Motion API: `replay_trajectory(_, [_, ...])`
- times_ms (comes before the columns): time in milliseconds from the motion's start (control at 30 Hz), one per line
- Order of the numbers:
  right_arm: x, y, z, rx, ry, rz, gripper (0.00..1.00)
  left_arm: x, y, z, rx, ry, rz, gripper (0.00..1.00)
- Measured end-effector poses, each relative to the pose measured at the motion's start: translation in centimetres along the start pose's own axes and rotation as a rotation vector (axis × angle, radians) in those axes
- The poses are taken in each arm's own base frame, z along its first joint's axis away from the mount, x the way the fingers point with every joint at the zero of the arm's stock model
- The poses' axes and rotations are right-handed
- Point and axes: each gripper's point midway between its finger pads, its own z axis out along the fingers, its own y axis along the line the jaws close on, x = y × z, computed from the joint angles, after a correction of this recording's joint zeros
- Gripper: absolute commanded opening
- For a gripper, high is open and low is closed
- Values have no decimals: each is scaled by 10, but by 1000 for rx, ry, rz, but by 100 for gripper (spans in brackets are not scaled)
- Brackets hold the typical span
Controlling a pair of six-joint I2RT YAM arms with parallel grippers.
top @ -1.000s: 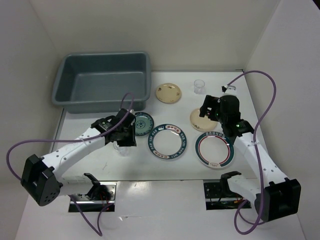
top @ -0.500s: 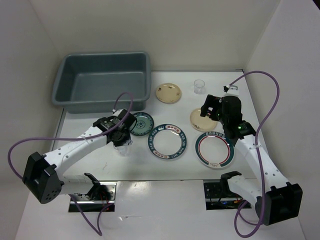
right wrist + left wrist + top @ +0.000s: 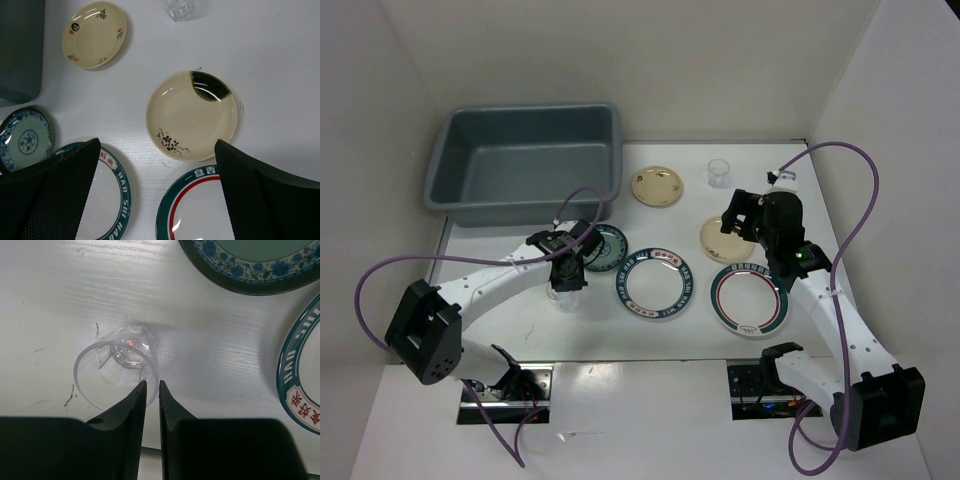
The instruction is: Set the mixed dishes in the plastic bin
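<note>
My left gripper (image 3: 569,276) (image 3: 151,385) is shut on the wall of a small clear cup (image 3: 116,365), which stands on the table (image 3: 563,296); one finger is inside the rim, one outside. My right gripper (image 3: 740,226) (image 3: 156,149) is open wide and empty above a cream plate with a dark green patch (image 3: 190,115) (image 3: 713,238). A second cream plate (image 3: 658,186) and a second clear cup (image 3: 719,172) lie farther back. A dark teal saucer (image 3: 609,247), a teal-rimmed white plate (image 3: 656,283) and a red-and-teal-rimmed plate (image 3: 749,298) lie in front. The grey plastic bin (image 3: 520,208) stands empty at the back left.
White walls close in the table on the left, back and right. The bin's near wall is just behind my left gripper. The saucer (image 3: 255,265) and the teal-rimmed plate (image 3: 302,385) lie close to the right of the held cup.
My left arm's elbow has swung right and the wrist has turned over the cup, which stays in place. My right gripper shifted slightly and then held still.
</note>
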Motion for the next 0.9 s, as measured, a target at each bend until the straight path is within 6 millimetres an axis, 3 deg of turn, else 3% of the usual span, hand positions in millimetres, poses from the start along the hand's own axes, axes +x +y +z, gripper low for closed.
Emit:
replay_trajectory(300, [-1, 0, 0, -1, -2, 0, 100, -2, -8, 10, 15, -1, 27, 0])
replay_trajectory(433, [-3, 1, -2, -4, -11, 2, 100, 0, -16, 9, 66, 13, 61, 0])
replay_trajectory(533, [-3, 1, -3, -5, -14, 2, 100, 5, -31, -3, 167, 41, 74, 0])
replay_trajectory(600, [-3, 1, -3, -5, -13, 2, 100, 5, -43, -23, 261, 47, 78, 0])
replay_trajectory(667, [-4, 1, -3, -5, -14, 2, 100, -10, -60, -54, 369, 18, 70, 0])
replay_trajectory(833, [-4, 1, -3, -5, -14, 2, 100, -95, -107, -166, 672, -250, 40, 0])
replay_trajectory(900, [-3, 1, -3, -6, -14, 2, 100, -124, -115, -197, 725, -355, 35, 0])
